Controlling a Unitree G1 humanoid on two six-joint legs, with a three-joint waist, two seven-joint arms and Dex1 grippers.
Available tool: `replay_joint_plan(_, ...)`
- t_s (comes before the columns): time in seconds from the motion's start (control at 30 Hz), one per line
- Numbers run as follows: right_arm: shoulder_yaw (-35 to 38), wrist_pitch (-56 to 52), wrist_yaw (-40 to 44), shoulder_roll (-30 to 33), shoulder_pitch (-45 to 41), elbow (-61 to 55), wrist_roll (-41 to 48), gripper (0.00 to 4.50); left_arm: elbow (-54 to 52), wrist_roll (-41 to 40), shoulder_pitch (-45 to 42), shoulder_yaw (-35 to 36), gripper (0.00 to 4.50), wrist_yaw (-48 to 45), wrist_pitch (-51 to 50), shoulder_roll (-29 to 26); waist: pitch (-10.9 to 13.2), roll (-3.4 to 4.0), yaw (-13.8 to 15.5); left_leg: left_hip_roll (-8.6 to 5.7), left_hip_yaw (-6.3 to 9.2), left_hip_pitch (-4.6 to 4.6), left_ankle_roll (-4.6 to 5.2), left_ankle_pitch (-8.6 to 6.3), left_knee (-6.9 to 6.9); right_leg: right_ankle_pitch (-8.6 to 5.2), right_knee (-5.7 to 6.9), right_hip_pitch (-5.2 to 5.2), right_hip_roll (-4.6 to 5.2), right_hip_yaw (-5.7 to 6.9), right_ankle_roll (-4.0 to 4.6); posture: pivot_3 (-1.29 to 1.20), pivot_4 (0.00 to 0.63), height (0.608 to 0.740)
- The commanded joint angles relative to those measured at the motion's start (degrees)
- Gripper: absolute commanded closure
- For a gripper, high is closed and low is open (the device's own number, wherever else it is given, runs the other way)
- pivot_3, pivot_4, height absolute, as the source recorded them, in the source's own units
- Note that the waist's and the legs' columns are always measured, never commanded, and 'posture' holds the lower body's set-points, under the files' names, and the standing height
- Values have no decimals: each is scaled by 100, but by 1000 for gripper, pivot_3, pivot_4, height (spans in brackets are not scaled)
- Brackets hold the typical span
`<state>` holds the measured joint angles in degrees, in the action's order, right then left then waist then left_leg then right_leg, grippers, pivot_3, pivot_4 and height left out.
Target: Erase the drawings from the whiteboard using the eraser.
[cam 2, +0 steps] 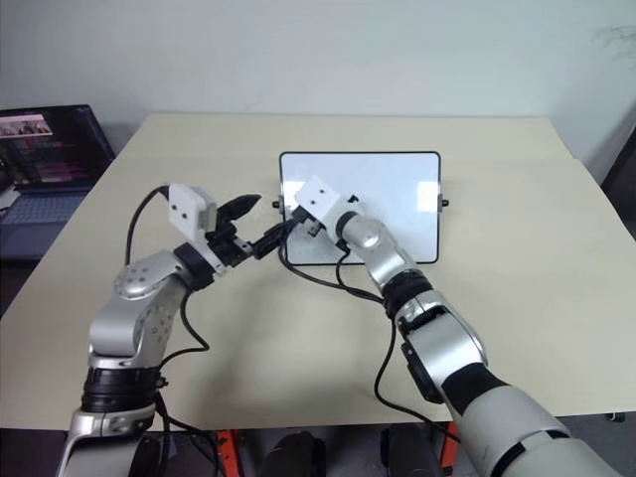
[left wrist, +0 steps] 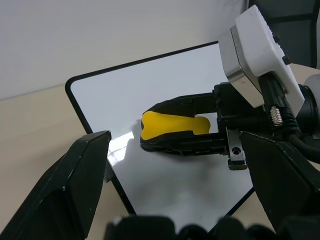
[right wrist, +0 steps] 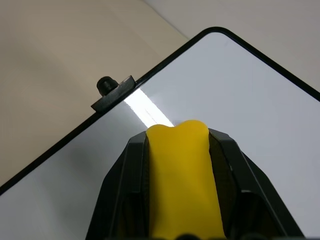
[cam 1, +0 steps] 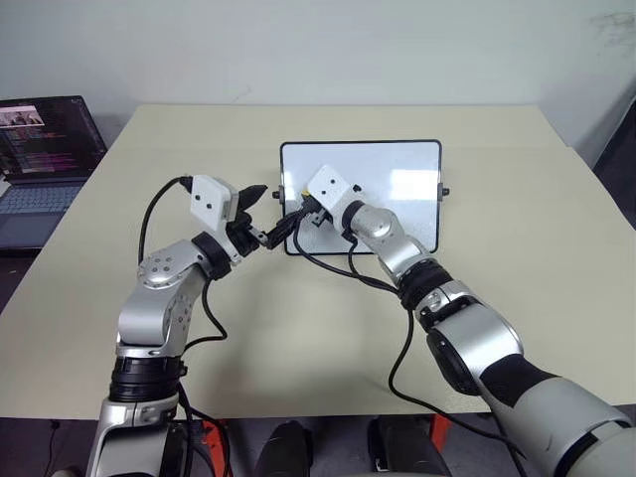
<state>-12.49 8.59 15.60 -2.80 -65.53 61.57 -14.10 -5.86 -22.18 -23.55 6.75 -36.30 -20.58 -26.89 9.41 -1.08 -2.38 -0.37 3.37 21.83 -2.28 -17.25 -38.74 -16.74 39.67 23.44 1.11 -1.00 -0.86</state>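
While the right gripper is clamped on the eraser, the yellow block sits lengthwise between both black fingers, its tip protruding just past them. Its long axis runs along the fingers, pointing toward the left short edge of the whiteboard. In the left eye view, the gripper lies over the lower left part of the board, at frame centre. Whether the eraser's dark underside touches the glossy surface cannot be told.

The left gripper hangs just beside the board's left edge, its fingers apart and holding nothing. It is close to the right gripper's tip, so a wipe toward the left could meet it.

No drawings can be made out on the visible board surface; part of it is hidden under the right arm. The rest of the board extends toward the frame's right, so the free direction for a stroke is judged to be rightward.

A knob projects from the frame near the eraser tip. A laptop stands well apart at upper left, beside the table.
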Motion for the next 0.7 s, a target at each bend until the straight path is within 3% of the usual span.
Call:
replay_joint_plan(0.03,109,208,-142,-148,-381,140,90,3210,-407,-38,55,128,0,58,59,-72,0,1,-3,0,0,0,0,0,1,0,-2,0,0,0,0,0,150,740)
replay_joint_plan(0.33,216,363,-287,-256,-768,554,126,3210,-542,-58,96,125,0,129,-37,-91,1,2,-2,1,1,3,1,-1,5,0,-6,1,0,1,0,0,150,740)
replay_joint_plan(0.7,152,314,-340,88,-494,697,18,3210,-355,-46,-95,42,0,73,-4,-52,2,2,-2,1,0,6,1,-1,5,0,-9,1,0,1,0,0,150,740)
